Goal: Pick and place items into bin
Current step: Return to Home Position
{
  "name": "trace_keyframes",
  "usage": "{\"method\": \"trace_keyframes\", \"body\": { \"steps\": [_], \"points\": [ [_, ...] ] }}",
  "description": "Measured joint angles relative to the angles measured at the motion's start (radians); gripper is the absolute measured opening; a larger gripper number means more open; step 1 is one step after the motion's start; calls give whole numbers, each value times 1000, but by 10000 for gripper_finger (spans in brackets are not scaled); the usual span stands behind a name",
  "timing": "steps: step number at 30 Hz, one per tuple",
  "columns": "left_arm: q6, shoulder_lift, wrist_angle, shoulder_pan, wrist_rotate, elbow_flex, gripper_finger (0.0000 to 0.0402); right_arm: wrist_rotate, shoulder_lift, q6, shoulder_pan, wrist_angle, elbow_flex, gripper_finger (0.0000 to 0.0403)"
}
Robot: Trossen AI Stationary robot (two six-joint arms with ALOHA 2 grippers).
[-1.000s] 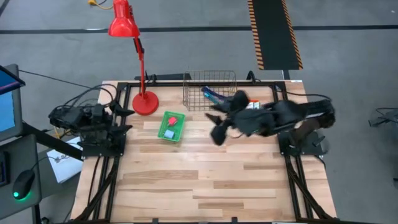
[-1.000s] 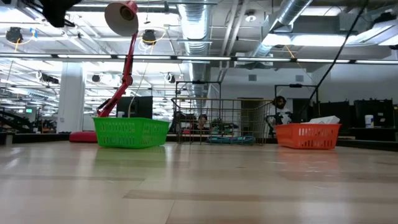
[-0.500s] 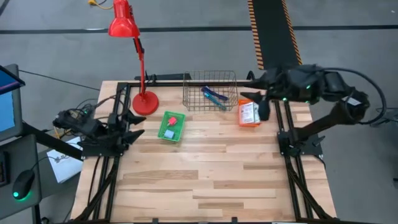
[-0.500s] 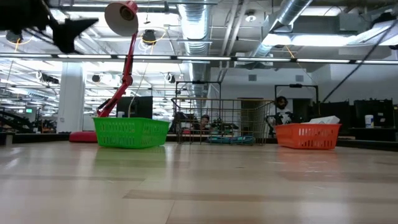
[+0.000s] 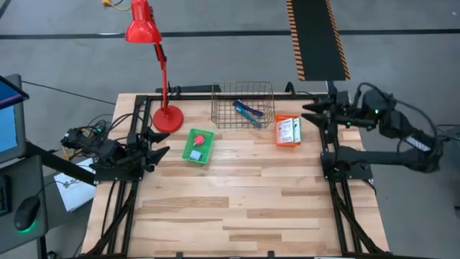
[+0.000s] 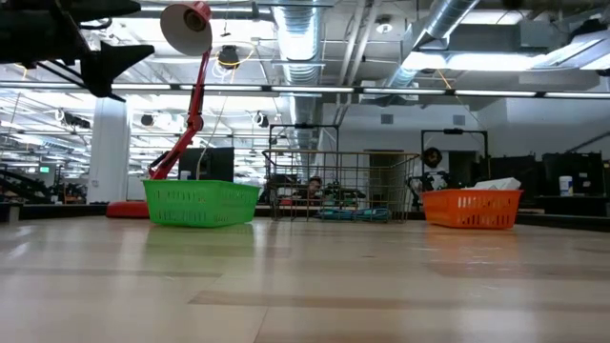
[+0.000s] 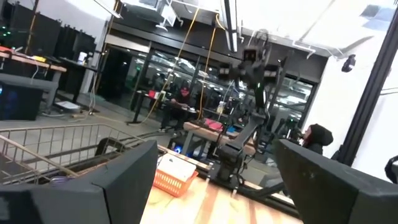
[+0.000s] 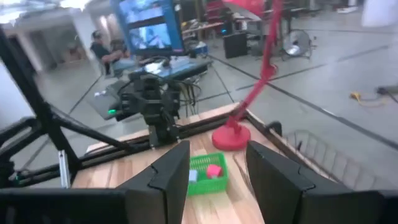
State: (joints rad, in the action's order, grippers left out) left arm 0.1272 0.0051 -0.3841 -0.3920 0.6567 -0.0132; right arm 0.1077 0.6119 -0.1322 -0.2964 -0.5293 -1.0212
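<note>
Parking, I see the right gripper [image 5: 310,115] just beside the orange plastic basket [image 5: 289,144], the left gripper [image 5: 159,142] near the green plastic basket [image 5: 208,144]; both pairs of fingers spread, empty.

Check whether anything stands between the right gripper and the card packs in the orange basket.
Nothing visible does. The open right gripper is beside the orange basket, toward the table's right edge; the card packs lie uncovered inside it, and only bare table shows between.

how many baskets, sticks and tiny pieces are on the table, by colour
baskets: 3, green, wire, orange
sticks: 2, teal, dark-blue
tiny pieces: 2, pink-red, light blue
total: 7
</note>
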Motion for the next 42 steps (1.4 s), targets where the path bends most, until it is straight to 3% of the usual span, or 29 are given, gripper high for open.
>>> {"method": "trace_keyframes", "body": {
  "steps": [10, 16, 24, 33, 42],
  "points": [
    [0, 0, 1, 0, 10, 0, 314, -1, -411, -195, -31, 230, 493, 154],
    [-1, 0, 7, 0, 10, 0, 314, -44, -607, -262, -31, 302, 684, 152],
    [-7, 1, 78, 0, 7, 0, 314, -77, -592, -264, -24, 327, 828, 152],
    [90, 1, 261, 0, 10, 0, 314, -90, -609, -252, -25, 362, 948, 153],
    [111, 1, 303, 0, 69, 0, 314, -113, -590, -157, -26, 365, 954, 152]
  ]
}}
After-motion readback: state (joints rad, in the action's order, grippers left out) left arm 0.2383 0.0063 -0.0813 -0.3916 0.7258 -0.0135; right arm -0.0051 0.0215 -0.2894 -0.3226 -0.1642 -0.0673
